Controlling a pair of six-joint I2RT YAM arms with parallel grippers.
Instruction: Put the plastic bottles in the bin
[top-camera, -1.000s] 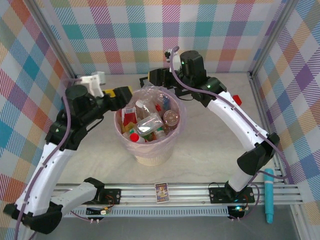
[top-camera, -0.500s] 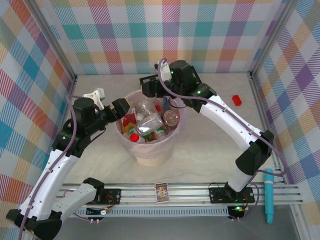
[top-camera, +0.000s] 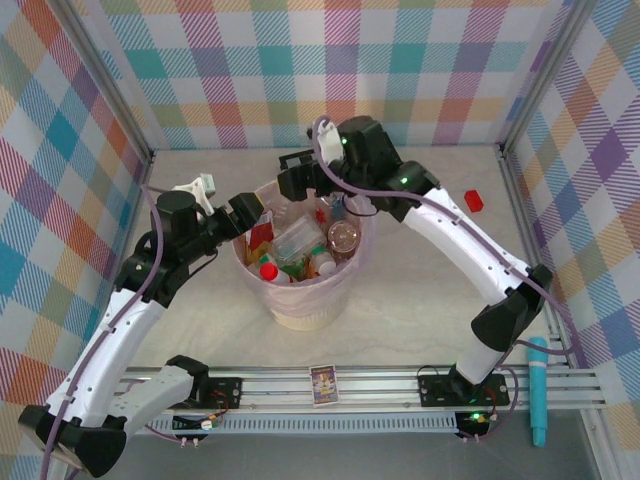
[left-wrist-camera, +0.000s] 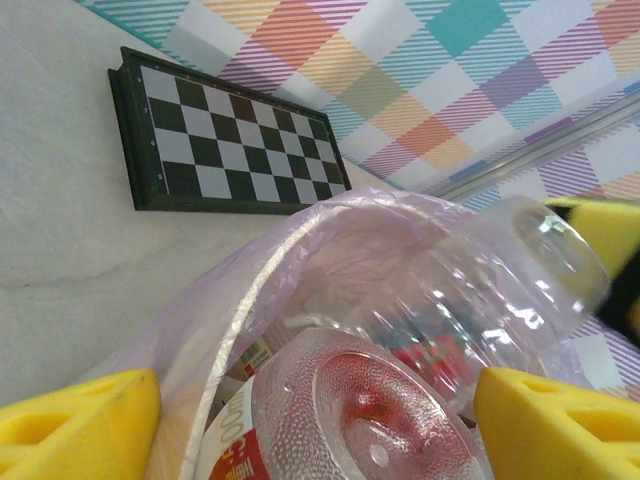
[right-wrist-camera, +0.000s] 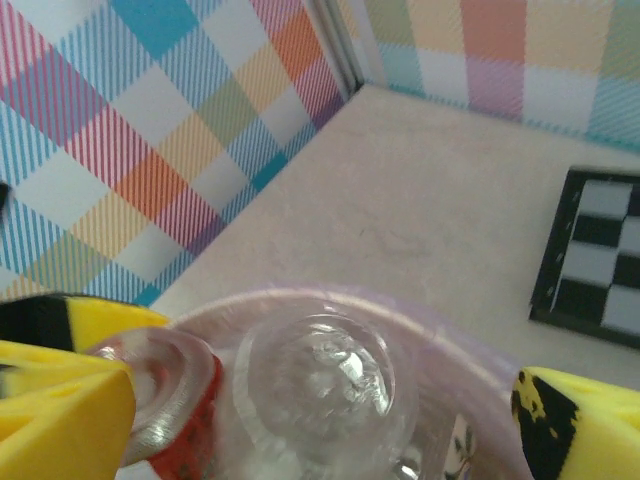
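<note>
The bin (top-camera: 300, 312), a cream bucket with a pink liner, stands mid-table and holds several plastic bottles (top-camera: 298, 242). My left gripper (top-camera: 247, 213) hangs open over its left rim. In the left wrist view, the dimpled base of a clear bottle with a red label (left-wrist-camera: 350, 410) sits between the wide-apart yellow fingers (left-wrist-camera: 80, 425), and a second clear bottle (left-wrist-camera: 480, 290) lies behind it inside the liner. My right gripper (top-camera: 297, 180) is open over the far rim. In its wrist view, a clear bottle's round base (right-wrist-camera: 315, 385) sits between the fingers (right-wrist-camera: 580, 420), apart from both.
A small red block (top-camera: 473, 200) lies on the table to the right. The checkerboard (left-wrist-camera: 230, 135) lies flat behind the bin by the back wall. A teal tool (top-camera: 538, 390) and a small card (top-camera: 323, 383) rest on the front rail.
Both grippers have come in toward the bin and lower, the left from the left, the right from the far side. The bottle pile now sits lower in the bin.
</note>
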